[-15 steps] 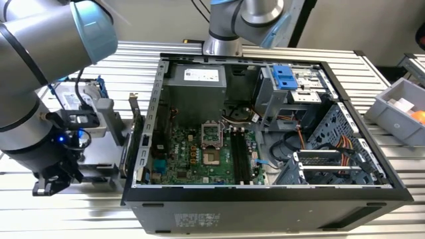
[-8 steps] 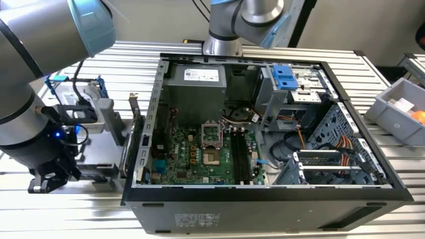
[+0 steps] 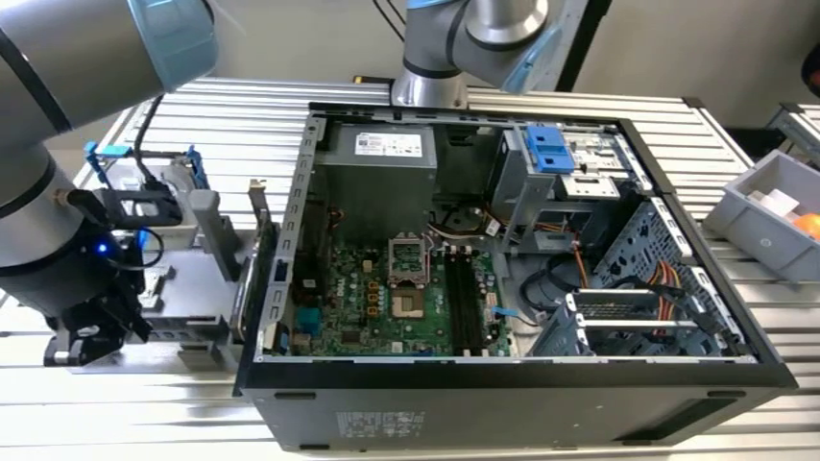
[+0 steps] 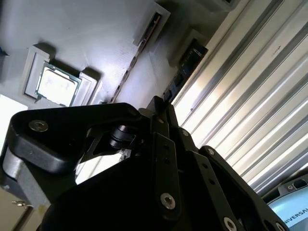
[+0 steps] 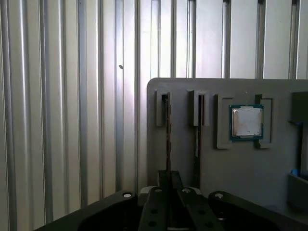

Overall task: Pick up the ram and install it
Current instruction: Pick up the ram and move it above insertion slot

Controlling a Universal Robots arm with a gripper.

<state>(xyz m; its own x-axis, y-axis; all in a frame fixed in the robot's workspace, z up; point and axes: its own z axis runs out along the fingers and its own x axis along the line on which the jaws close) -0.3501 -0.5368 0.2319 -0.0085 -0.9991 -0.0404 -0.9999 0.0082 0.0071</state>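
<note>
Ram, a thin dark circuit-board stick, stands edge-on in a slot of the grey plastic holder, its face partly visible. We cannot tell whether the black gripper at its end grips it.

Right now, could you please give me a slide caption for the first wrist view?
Gripper lined up on the ram, standing edgewise in a grey holder beside a processor chip.

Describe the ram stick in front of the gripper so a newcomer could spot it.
In the first wrist view, a grey holder plate lies on the slatted metal table. The ram stands edge-on in its outermost narrow slot, straight ahead of the gripper; the other slot sits between it and the square processor chip.
</note>
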